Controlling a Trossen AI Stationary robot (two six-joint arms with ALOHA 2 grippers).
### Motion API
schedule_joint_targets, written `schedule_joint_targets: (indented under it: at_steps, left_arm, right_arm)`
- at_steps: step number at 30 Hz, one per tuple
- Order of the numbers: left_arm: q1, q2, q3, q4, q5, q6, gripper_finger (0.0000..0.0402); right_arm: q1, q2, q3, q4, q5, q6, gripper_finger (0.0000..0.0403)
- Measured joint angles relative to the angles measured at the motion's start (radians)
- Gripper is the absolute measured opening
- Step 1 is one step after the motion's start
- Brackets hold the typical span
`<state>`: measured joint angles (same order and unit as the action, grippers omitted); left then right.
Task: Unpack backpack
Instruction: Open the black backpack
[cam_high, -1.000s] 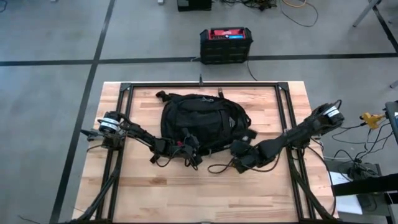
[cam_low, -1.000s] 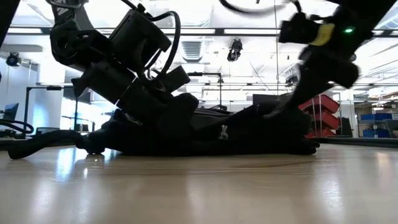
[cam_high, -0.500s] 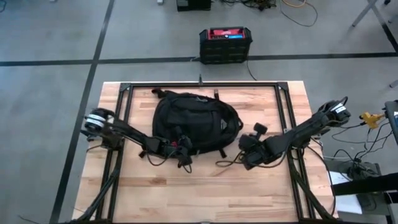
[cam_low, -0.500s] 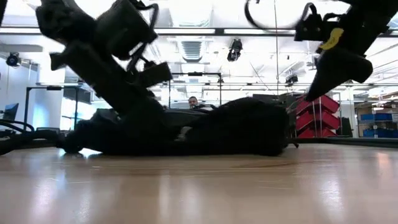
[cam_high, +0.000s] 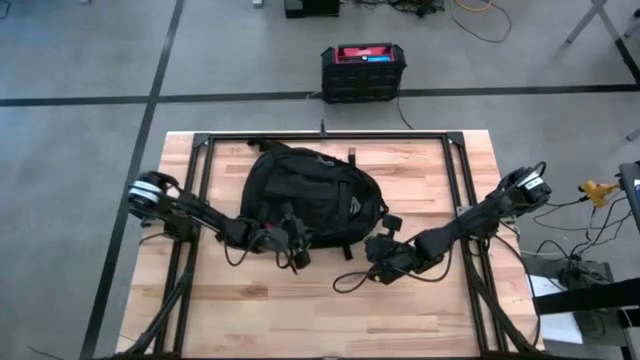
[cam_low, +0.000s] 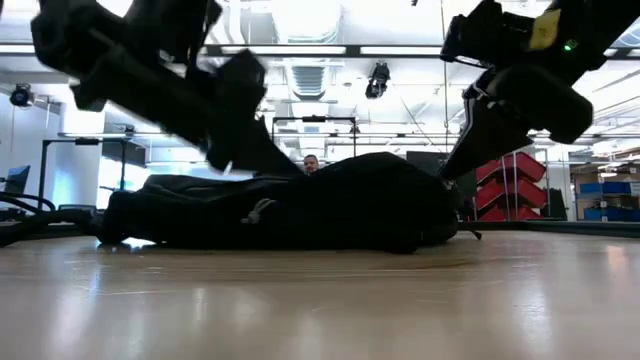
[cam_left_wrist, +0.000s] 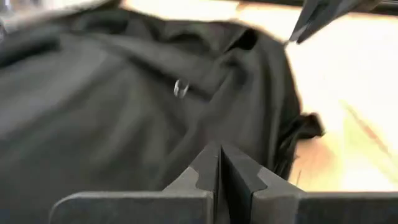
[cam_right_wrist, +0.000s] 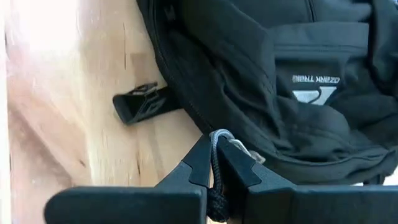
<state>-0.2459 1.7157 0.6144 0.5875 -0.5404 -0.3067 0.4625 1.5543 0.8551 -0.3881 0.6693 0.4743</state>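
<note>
Both grippers worked the near edge of the backpack (cam_high: 312, 195).

Right gripper (cam_right_wrist: 216, 163) pinched a grey cord loop (cam_right_wrist: 219, 138), just beside the backpack's corner on that arm's side. Left gripper (cam_left_wrist: 220, 163) had its fingers pressed together, low against black fabric at the opposite corner. Backpack lay flat on the wooden table (cam_high: 420, 320), white logo (cam_right_wrist: 317, 89) up; one loose buckle (cam_right_wrist: 142, 104) lay on bare wood beside it.
</note>
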Motion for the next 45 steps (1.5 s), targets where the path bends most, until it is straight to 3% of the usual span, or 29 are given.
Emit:
schedule_joint_targets:
  at_steps: [4, 15, 21, 26, 29, 36, 40, 45]
  left_arm:
    - [-0.001, 0.055, 0.001, 0.033, 0.007, -0.064, 0.0000]
    - [-0.002, 0.320, 0.158, 0.121, 0.011, -0.062, 0.0000]
    - [-0.017, 0.364, 0.184, 0.060, 0.015, -0.112, 0.0000]
    - [-0.040, 0.333, 0.180, -0.002, 0.035, -0.127, 0.0000]
    - [-0.044, 0.303, 0.178, -0.056, 0.056, -0.132, 0.0000]
    - [-0.034, 0.154, 0.168, -0.270, 0.087, 0.006, 0.0000]
    - [0.026, 0.031, 0.160, -0.432, 0.047, 0.081, 0.0000]
    - [0.157, -0.030, 0.107, -0.433, 0.075, 0.112, 0.0000]
  right_arm:
    - [0.004, -0.001, 0.000, 0.002, 0.064, 0.038, 0.0000]
    - [-0.018, -0.009, 0.000, -0.049, 0.011, 0.011, 0.0000]
    - [-0.018, -0.029, 0.000, -0.318, 0.105, 0.106, 0.0000]
    - [-0.037, -0.029, -0.005, -0.575, 0.188, 0.289, 0.0000]
    - [-0.038, -0.029, -0.024, -0.613, 0.190, 0.376, 0.0000]
    - [0.002, -0.015, -0.078, -0.393, 0.069, 0.378, 0.0000]
    - [0.039, 0.017, -0.088, -0.163, -0.028, 0.326, 0.0000]
    - [0.074, 0.094, -0.088, 0.222, -0.128, 0.158, 0.0000]
